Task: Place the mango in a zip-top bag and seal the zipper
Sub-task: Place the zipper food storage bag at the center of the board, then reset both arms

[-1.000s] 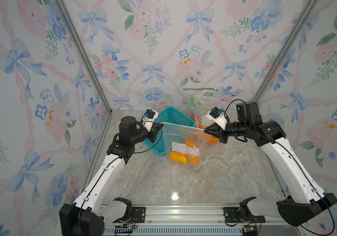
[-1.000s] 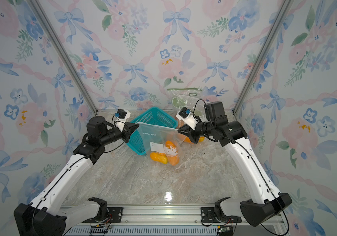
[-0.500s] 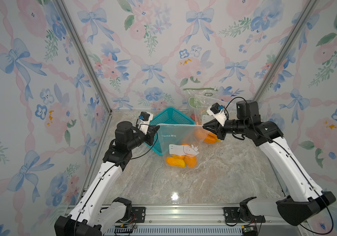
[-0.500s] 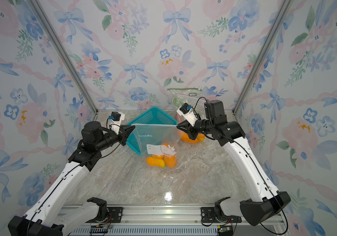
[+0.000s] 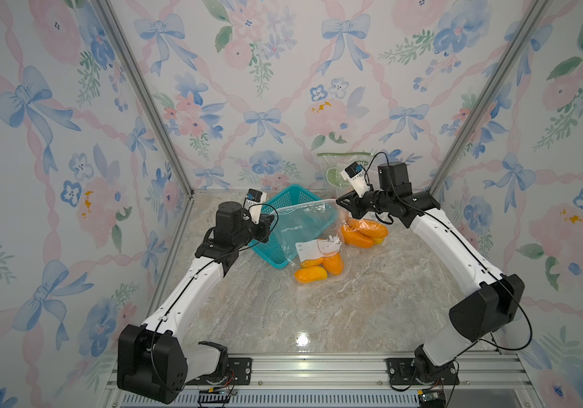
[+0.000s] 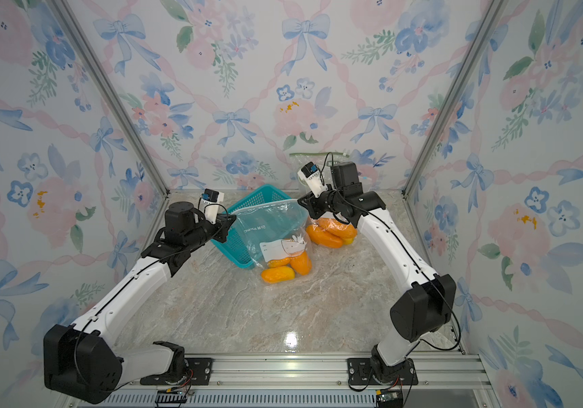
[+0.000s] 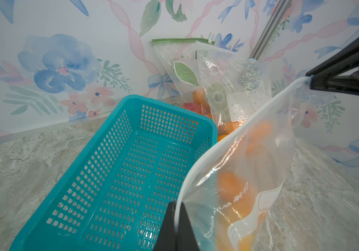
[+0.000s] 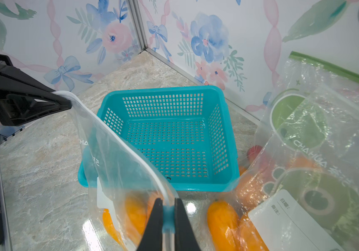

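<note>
Mangoes (image 5: pixel 320 268) – orange, bunched in the bottom of the clear zip-top bag (image 5: pixel 304 226), fully inside it, just in front of the teal basket (image 5: pixel 269 247). Hangs stretched by its top edge between both claws, low end down at the counter (image 5: pixel 318 318); touching it or not, cannot tell. Carries a white label (image 5: pixel 313 248) and pale printed lettering on the side. Shows one white zipper strip (image 5: pixel 306 205) running corner to corner; sealed or not, hard to say. Left claw (image 5: pixel 271 222) clenched on the zip-top bag at the corner nearer the left arm, tips shut over the strip in the left wrist view. Right claw (image 5: pixel 340 202) clenched on the opposite corner – small blue piece (image 8: pixel 168 214) pinched between its tips in the right wrist view. Partly covers the teal basket in both top views. Just beside the basket, under the right arm: second bag (image 5: pixel 364 231), also holding orange mangoes, lying on the counter. Further back: green-zippered bag (image 5: pixel 339 169) leaning against the back wall (image 5: pixel 265 88).
</note>
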You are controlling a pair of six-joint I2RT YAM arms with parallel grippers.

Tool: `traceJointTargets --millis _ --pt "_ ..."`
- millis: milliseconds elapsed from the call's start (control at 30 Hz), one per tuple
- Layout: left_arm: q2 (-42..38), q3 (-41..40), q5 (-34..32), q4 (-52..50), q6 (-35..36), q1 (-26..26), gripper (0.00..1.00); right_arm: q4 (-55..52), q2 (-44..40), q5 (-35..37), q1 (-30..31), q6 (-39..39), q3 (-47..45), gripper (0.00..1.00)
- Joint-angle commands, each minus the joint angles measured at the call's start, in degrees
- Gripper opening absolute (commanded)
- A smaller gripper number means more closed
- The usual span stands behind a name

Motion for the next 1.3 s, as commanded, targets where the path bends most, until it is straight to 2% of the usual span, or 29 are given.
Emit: traceJointTargets --millis 0,100,167,200,367,433,500,600,767,867,1133,1267 --pt "2.38 2.03 -2.26 1.51 -1.60 0.69 0.00 0.28 2.58 2.88 -0.45 2.23 2.99 0.15" --pt "3.74 3.14 -4.97 2.42 -1.94 0.64 0.00 -0.10 3.62 3.75 -0.62 2.81 4.50 0.41" --pt "4.96 4.15 -5.95 2.80 -1.91 0.64 0.04 -0.21 3.90 4.51 -0.71 3.45 5.30 0.60" --pt "5.75 4.75 -6.15 2.90 -1.93 0.64 0.07 -0.31 3.95 4.82 -0.82 3.85 5.65 0.65" --pt "8.03 6.31 -4.58 3.31 -2.14 0.64 0.42 -2.06 3.17 8.18 -1.17 5.76 7.03 0.88" --pt "7.80 6.51 -4.55 3.44 -2.31 0.66 0.59 -3.10 2.28 9.38 -1.43 6.73 7.36 0.95" --pt "7.07 6.49 -4.77 3.47 -2.39 0.65 0.75 -3.56 1.25 9.95 -1.72 7.71 7.28 1.00" --pt "4.87 6.12 -6.28 3.41 -2.69 0.64 0.98 -4.12 -0.43 10.20 -1.98 9.21 7.14 0.99" --pt "-1.12 3.77 -11.59 3.46 -3.53 0.64 0.98 -5.38 -4.69 14.25 -2.12 13.06 5.77 0.99" --pt "-5.76 1.17 -20.11 3.41 -5.15 0.64 0.98 -4.60 -9.03 19.87 -2.33 15.78 1.34 0.99" --pt "-18.27 -9.28 -42.73 5.39 -10.69 0.72 0.98 5.27 -27.45 30.92 -4.16 21.80 -21.99 0.99" --pt "-22.33 -15.56 -46.52 7.87 -12.54 0.73 0.98 9.89 -35.18 35.70 -5.06 23.11 -33.90 0.99"
